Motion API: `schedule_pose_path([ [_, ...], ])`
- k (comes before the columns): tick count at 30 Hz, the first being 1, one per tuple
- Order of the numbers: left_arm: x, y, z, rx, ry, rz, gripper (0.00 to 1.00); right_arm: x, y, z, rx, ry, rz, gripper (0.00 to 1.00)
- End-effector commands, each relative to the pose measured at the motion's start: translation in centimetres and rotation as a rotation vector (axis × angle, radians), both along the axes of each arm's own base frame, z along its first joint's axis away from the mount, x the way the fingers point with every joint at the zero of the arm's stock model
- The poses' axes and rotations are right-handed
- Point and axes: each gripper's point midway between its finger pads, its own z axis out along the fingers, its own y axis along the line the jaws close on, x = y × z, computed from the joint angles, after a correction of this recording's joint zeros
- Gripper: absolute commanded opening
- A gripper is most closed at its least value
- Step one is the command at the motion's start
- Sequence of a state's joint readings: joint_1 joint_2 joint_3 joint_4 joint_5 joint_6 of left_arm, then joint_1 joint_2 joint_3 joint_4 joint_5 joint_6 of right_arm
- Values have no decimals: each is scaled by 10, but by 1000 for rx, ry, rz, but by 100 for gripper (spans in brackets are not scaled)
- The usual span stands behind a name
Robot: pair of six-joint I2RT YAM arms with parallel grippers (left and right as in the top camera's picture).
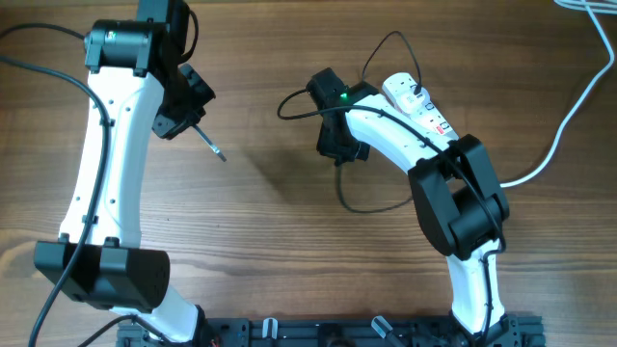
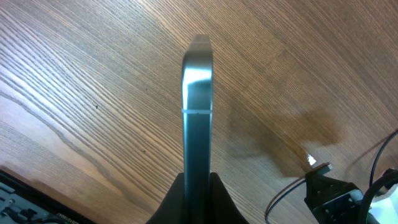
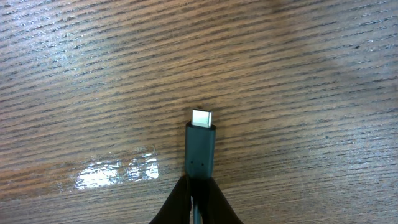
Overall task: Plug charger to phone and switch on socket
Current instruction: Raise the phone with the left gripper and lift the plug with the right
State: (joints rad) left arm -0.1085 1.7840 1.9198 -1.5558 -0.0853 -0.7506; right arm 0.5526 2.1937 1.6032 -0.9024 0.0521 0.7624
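Note:
My left gripper (image 1: 189,118) is shut on the phone (image 1: 211,144) and holds it edge-on above the table. In the left wrist view the phone (image 2: 198,112) shows only its thin dark edge, rising from between the fingers (image 2: 198,190). My right gripper (image 1: 339,145) is shut on the charger's black connector (image 3: 201,146), whose metal tip points out past the fingers (image 3: 200,190) over bare wood. The thin black cable (image 1: 371,204) loops back to a white plug (image 1: 400,89) in the socket (image 1: 431,111), a white power strip with red switch marks. The connector and phone are well apart.
The thick white cord (image 1: 571,111) runs from the strip off the top right corner. The right gripper and its connector tip (image 2: 318,165) show at the lower right of the left wrist view. A black rail (image 1: 328,333) lines the table's front edge.

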Motion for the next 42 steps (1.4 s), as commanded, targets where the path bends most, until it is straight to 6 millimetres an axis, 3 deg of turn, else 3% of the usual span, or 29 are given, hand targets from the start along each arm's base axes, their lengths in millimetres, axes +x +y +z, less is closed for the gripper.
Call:
schedule_pose_path([
  [1,2,3,4,16,-17,19,4,-8,-3,-24,-13,60,-7,9],
  [7,2,3,4,16,-17,19,4,-9,-3,-24,-10,62,-6,13],
  [12,2,3,4,16,-18,19,4,-9,-2,-24,-8,62,-1,5],
  [15,2,3,4,16,-18,19,4,-8,0,-22,3,64,2,4],
  [19,2,0,4,0,-18,11,4,-2,5,-3,14,48,42,4],
  [23,20,-37,9,-175,-93,-206,4,1,18,40,99,-8,160,4],
  [28,41,-87,31,-407,-246,-453,4,-21,50,116,331,-70,395,4],
  [31,52,-113,52,-544,-350,-538,4,-36,41,163,349,-134,440,4],
  [33,59,-122,63,-595,-409,-574,4,-44,36,183,355,-168,479,4],
  [36,65,-147,95,-750,-535,-681,4,-69,37,223,432,-222,611,4],
  [42,58,-177,151,-985,-717,-901,4,-87,31,261,474,-300,646,4],
])
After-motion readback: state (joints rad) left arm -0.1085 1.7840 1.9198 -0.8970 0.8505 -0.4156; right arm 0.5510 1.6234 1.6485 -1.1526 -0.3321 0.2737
